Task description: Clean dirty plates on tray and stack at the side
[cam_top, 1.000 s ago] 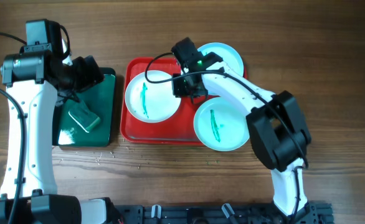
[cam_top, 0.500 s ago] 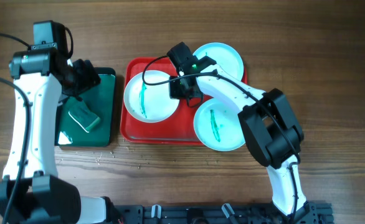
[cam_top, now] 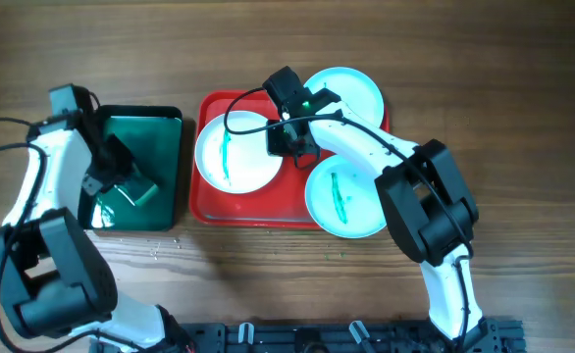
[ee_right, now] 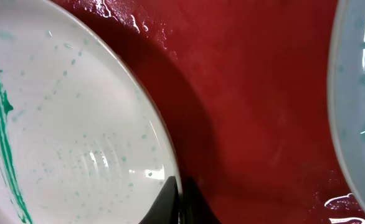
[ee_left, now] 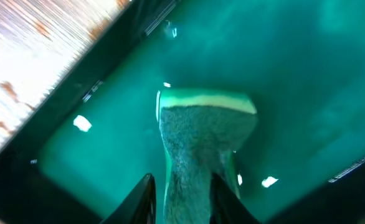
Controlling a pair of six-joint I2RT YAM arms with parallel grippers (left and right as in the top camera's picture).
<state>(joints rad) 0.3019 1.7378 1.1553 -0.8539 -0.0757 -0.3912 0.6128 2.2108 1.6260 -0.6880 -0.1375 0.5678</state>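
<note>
1. Right gripper (ee_right: 181,200): fingertips are together, pinching the right rim of the white plate (cam_top: 236,152). I can't tell if that edge is lifted off the tray.
2. The white plate sits in the left half of the red tray (cam_top: 258,208). A green smear (cam_top: 226,157) runs down its left side, and there are small green specks across the rest.
3. Far aqua plate (cam_top: 351,88): at the tray's back right corner, with its rim hanging over the tray edge. The right arm crosses above its lower left part.
4. Near aqua plate (cam_top: 346,201): at the front right corner, overhanging the tray's front and right rim above the table (cam_top: 464,59). It has a green streak (cam_top: 340,194) in the middle.
5. All three plates lie close together, side by side, with none stacked. The arm hides whether they touch.
6. Left gripper (ee_left: 181,202): down inside the dark green tray (cam_top: 160,132), just left of the red tray. It is partly open just above the sponge (ee_left: 201,137), which is not yet gripped. The sponge's rough grey face is toward the wrist camera, with a pale green edge at its far end.
7. The red tray floor between the plates looks glossy in the right wrist view.
</note>
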